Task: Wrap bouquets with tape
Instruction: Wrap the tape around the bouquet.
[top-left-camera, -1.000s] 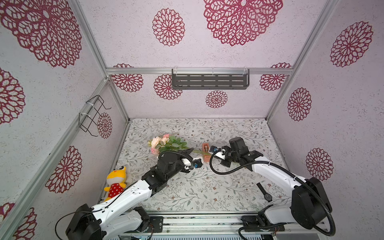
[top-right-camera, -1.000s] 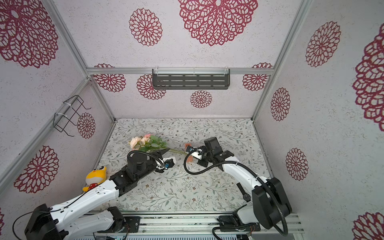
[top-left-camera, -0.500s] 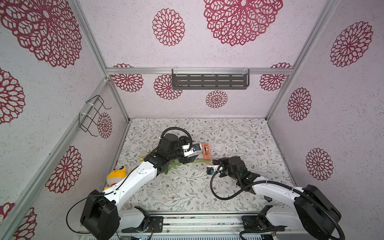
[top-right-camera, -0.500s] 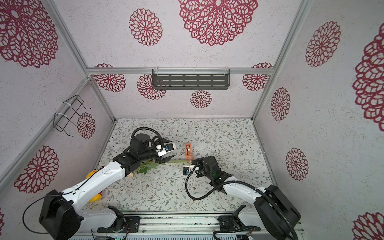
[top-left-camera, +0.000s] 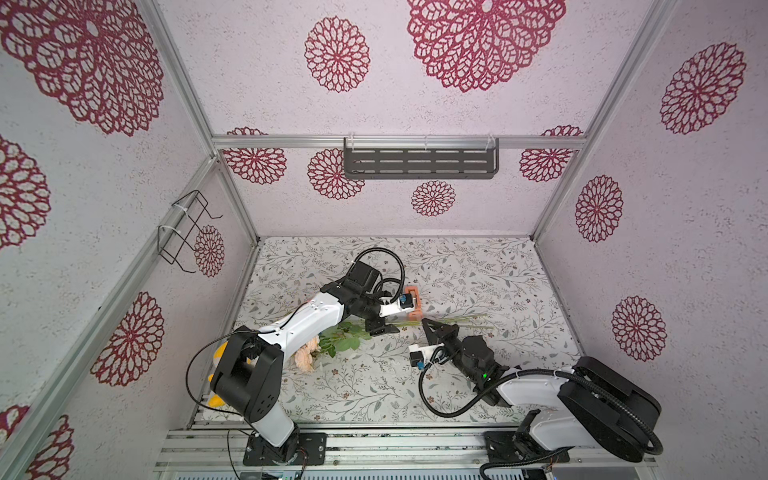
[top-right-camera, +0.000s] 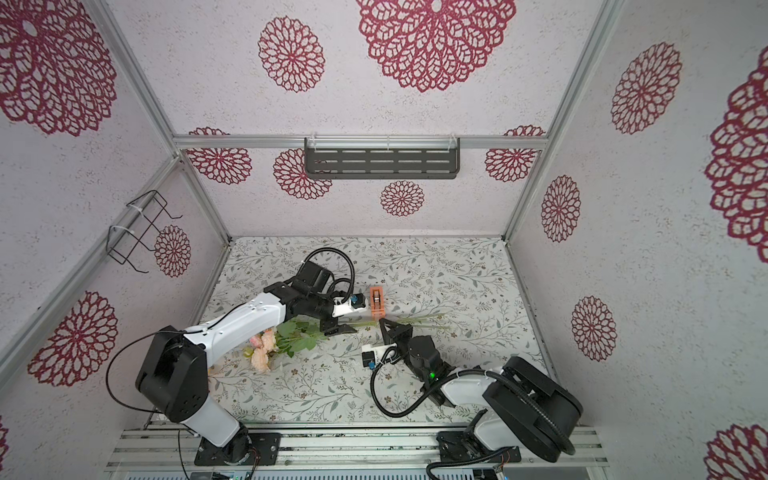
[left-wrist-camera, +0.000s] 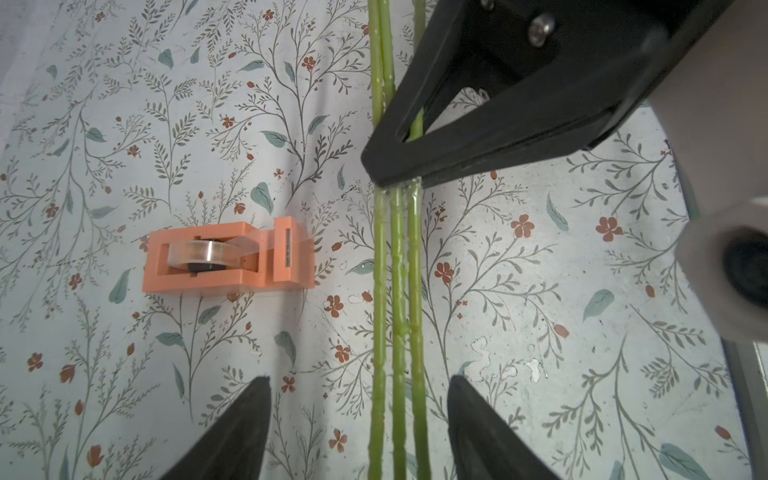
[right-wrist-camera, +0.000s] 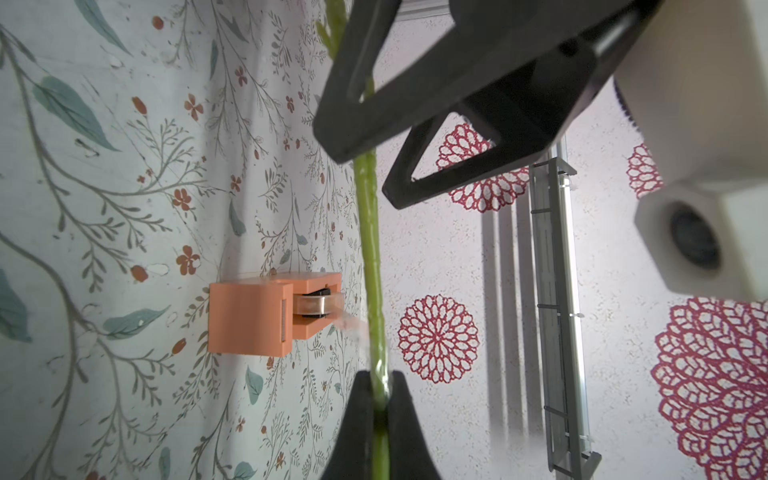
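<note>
We find the bouquet (top-left-camera: 345, 337) with its stems held up above the leaf-printed table (top-left-camera: 478, 270). Its peach and pink blooms (top-right-camera: 261, 351) point toward the left arm's base, with broad green leaves next to them. Three thin pale-green stems (left-wrist-camera: 397, 270) run side by side toward the right side.

The right gripper (right-wrist-camera: 376, 395) is clamped tight on the stems partway along. The left gripper (left-wrist-camera: 355, 388) has its fingers (left-wrist-camera: 232, 432) spread wide on either side of the stems and grips nothing; bare table shows between each finger and the stems.

The tape dispenser (left-wrist-camera: 228, 259) is an orange block with a clear roll of tape (left-wrist-camera: 203, 253) on a dark core. It sits on the table just beside the stems, on their far side from the arm bases, and apart from them.

In the right wrist view a pale filmy strip (right-wrist-camera: 351, 328) shows between dispenser and stems, too blurred for us to say whether it joins them. In a top view the left arm (top-left-camera: 307, 320) covers part of the blooms and most of a yellow toy (top-left-camera: 216, 401). Both wrist views cut the stems off at the frame edge.
</note>
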